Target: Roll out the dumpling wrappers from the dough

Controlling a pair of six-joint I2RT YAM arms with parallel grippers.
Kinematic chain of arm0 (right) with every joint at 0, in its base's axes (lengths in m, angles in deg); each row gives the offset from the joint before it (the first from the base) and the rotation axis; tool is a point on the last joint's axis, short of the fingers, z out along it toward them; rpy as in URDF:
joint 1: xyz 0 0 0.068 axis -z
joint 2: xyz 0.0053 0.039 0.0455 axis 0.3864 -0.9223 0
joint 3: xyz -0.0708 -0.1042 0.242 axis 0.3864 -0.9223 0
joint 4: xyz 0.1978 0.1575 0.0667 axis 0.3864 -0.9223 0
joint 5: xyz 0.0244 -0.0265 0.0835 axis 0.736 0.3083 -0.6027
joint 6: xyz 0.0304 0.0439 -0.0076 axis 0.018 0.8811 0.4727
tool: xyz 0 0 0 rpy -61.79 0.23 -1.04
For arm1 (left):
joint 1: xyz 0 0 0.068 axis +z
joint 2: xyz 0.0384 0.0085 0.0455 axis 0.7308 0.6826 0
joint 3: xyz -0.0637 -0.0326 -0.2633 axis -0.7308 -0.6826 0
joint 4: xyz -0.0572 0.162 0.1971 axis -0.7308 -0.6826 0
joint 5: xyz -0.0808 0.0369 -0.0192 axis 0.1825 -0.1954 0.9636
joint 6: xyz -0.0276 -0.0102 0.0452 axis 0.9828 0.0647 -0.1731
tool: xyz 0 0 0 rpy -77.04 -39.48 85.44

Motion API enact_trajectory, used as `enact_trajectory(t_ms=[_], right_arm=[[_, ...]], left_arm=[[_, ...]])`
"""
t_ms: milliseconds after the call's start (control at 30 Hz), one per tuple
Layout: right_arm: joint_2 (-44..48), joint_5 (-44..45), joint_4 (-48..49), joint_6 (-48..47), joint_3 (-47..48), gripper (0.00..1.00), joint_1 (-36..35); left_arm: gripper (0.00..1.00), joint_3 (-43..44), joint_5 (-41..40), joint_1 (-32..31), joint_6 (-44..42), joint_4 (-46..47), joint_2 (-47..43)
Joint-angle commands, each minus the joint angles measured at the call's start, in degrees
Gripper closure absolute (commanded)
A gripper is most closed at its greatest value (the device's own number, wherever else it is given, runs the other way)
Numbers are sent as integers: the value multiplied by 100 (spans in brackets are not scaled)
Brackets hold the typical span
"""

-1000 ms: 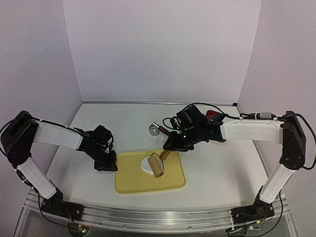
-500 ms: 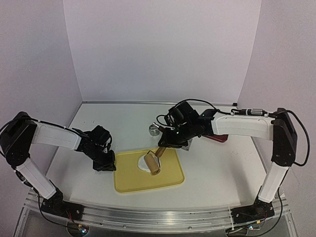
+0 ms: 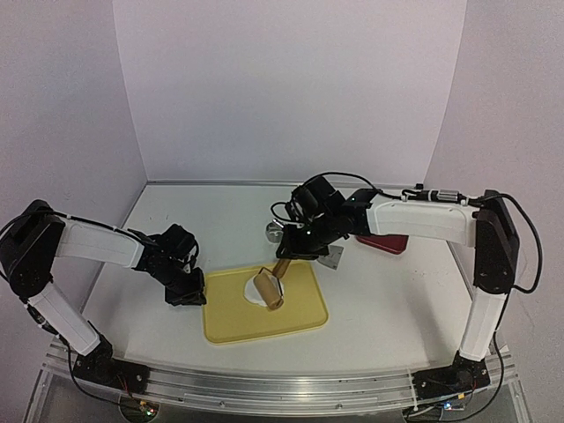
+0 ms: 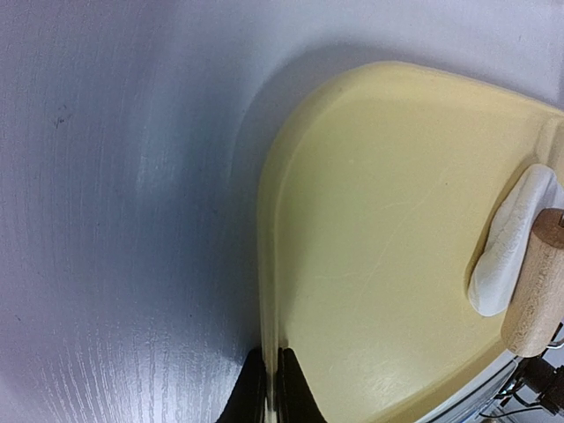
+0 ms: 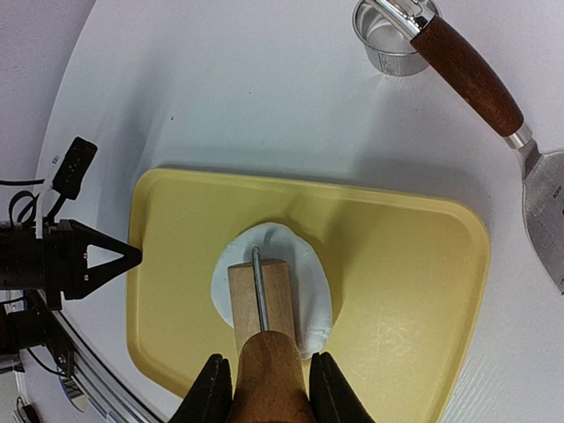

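The dough [image 5: 313, 286] is a flat roundish white sheet in the middle of the yellow tray [image 5: 414, 282]; it also shows in the top view [image 3: 254, 294] and the left wrist view [image 4: 511, 242]. My right gripper [image 5: 264, 388] is shut on the wooden handle of a small rolling pin [image 5: 262, 300], whose roller lies on the dough. In the top view the pin [image 3: 269, 289] slants down from the right gripper [image 3: 291, 256]. My left gripper [image 4: 271, 388] is shut on the tray's left rim [image 4: 269, 291] and shows in the top view [image 3: 189, 293]. No round wrapper disc is in view.
A steel cup stands on the white table beyond the tray, also in the top view [image 3: 274, 231]. A spatula with a brown handle [image 5: 467, 75] lies beside it. A dark red object [image 3: 383, 242] lies at the right, under the right arm.
My right gripper and the rolling pin have moved left and slightly away across the dough. The red object at the right has become more visible. The left gripper has stayed on the tray rim.
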Motion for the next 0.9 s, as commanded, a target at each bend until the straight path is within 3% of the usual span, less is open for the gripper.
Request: enact_trajectory(t_ms=[0, 733, 867], right_arm=[[-1537, 223, -469, -176, -533, 100, -356], [-2006, -251, -469, -291, -147, 100, -476], [-1575, 97, -522, -228, -241, 100, -479]], left_arm=[[100, -180, 409, -170, -194, 571, 179], [100, -222, 453, -169, -185, 691, 181], [100, -156, 143, -164, -149, 321, 106]])
